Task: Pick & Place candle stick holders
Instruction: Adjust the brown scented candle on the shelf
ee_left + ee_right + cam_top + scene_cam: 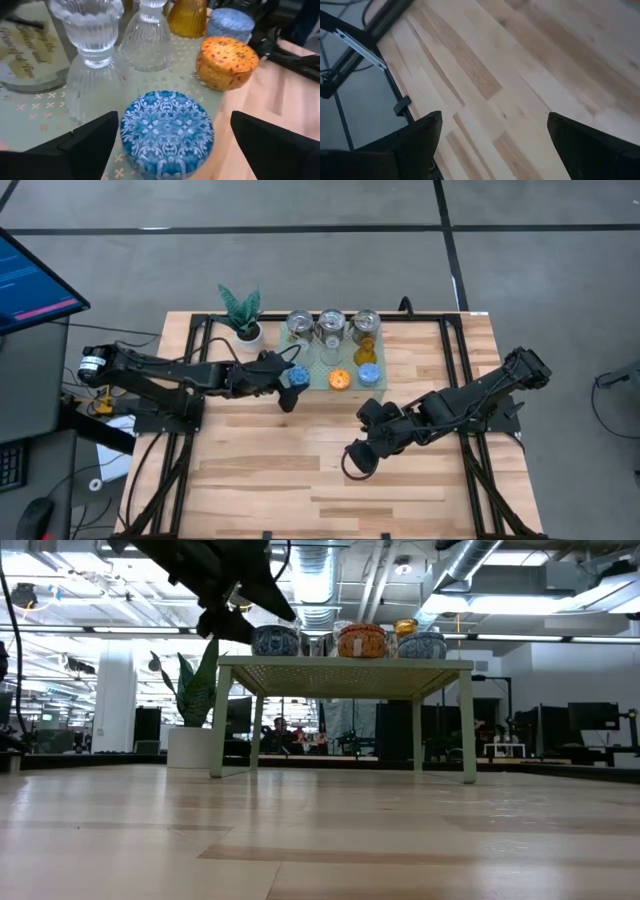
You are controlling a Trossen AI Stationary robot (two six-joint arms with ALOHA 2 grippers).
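Observation:
A pale green perforated stand [318,366] at the table's far middle carries several candle stick holders. A blue patterned one [167,132] rests on its base at the stand's near left corner. An orange one [226,62] and a second blue one [230,24] stand along the near edge, with an amber glass one [187,17] and clear glass ones [147,40] behind. My left gripper [288,383] is open, one finger on each side of the blue holder and apart from it. My right gripper [355,460] hangs open over bare wood with nothing between its fingers.
A green leafy plant in a white pot [243,315] stands left of the stand. Shiny holders [331,325] line the stand's far edge. The stand's legs [467,725] raise its top [345,664] above the table. Bare wood [300,480] fills the near half.

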